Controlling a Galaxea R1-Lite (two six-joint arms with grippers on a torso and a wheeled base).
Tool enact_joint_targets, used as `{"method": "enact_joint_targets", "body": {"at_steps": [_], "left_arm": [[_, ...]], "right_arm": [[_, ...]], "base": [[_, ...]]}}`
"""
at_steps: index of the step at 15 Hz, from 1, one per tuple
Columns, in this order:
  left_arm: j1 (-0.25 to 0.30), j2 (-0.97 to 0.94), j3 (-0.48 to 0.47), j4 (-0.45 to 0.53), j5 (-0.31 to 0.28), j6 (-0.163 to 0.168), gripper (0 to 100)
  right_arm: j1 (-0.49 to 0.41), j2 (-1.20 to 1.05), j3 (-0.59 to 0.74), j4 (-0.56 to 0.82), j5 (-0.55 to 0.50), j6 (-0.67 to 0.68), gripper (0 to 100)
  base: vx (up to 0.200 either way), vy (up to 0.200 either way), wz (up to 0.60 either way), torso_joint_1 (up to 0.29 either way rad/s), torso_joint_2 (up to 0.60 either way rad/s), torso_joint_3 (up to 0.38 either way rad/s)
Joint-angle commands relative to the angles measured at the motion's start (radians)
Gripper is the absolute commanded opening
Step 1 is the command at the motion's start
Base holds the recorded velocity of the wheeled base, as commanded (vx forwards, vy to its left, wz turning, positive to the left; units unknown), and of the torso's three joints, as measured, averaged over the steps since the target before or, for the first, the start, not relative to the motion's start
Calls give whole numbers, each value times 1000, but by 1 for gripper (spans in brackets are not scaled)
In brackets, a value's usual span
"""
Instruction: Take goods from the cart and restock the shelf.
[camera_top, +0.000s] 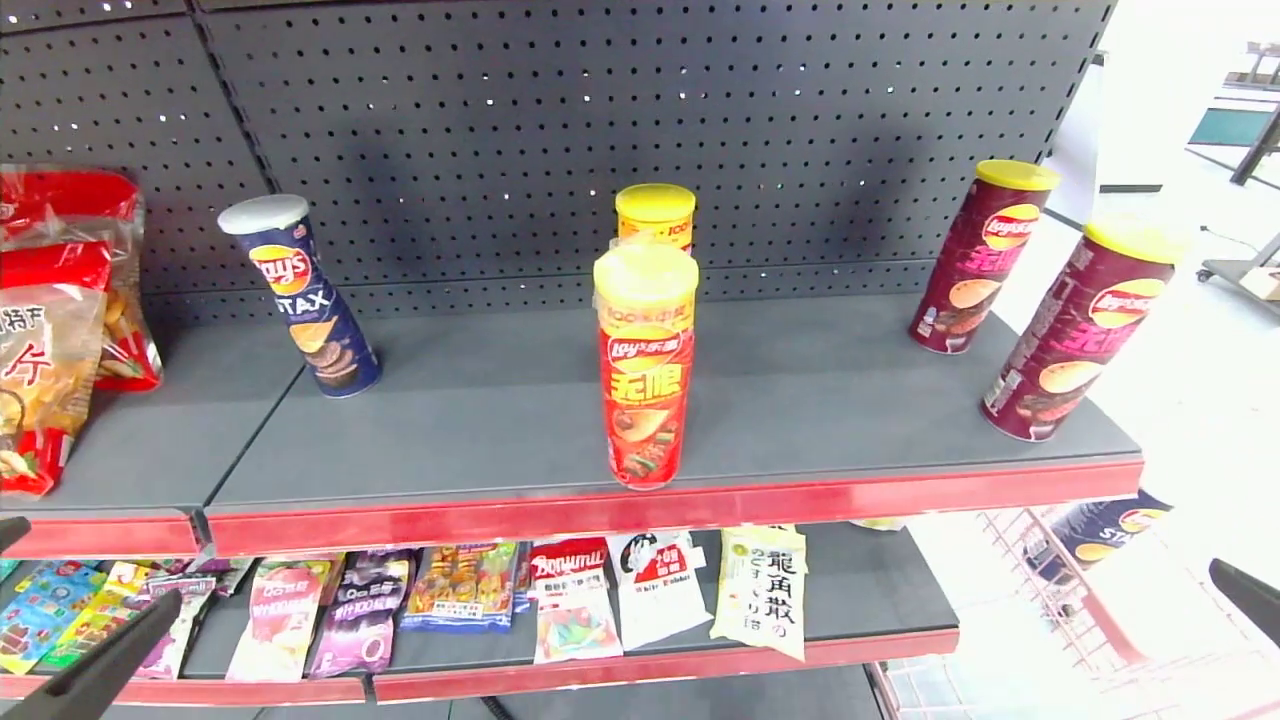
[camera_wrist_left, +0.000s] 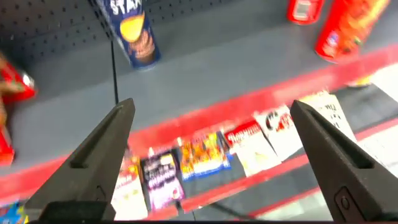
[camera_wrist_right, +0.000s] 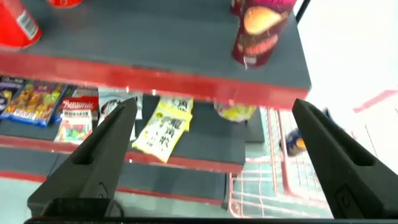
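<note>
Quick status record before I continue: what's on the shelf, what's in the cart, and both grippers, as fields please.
top shelf, left: blue can standing, snack bags beside it at the far end
top shelf, middle: front red can at the edge, rear red can behind it
top shelf, right: two maroon cans
lower shelf: row of flat packets
cart: right of the shelf, low down, with a blue cart can inside
left gripper: open, empty
right gripper: open, empty

The dark grey shelf board (camera_top: 480, 420) and perforated back panel (camera_top: 600, 100) look like matt painted metal, edged by a glossy red strip (camera_top: 650, 505). The tall red crisp tube (camera_top: 645, 400) is shiny, its yellow plastic lid (camera_top: 645, 272) smooth.
</note>
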Motion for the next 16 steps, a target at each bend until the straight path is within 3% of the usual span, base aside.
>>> {"method": "enact_joint_targets", "body": {"at_steps": [1, 7, 16], "left_arm": [[2, 3, 1, -1, 4, 1, 100], [3, 4, 4, -1, 21, 2, 100], [3, -60, 18, -1, 17, 30, 100]], "right_arm": [[1, 11, 3, 0, 0, -1, 100], [2, 14, 1, -2, 0, -15, 100], [2, 15, 4, -2, 2, -15, 100]], "base": [[0, 0, 0, 0, 0, 0], [0, -200, 0, 9, 2, 2], [0, -178, 0, 2, 3, 3]]}}
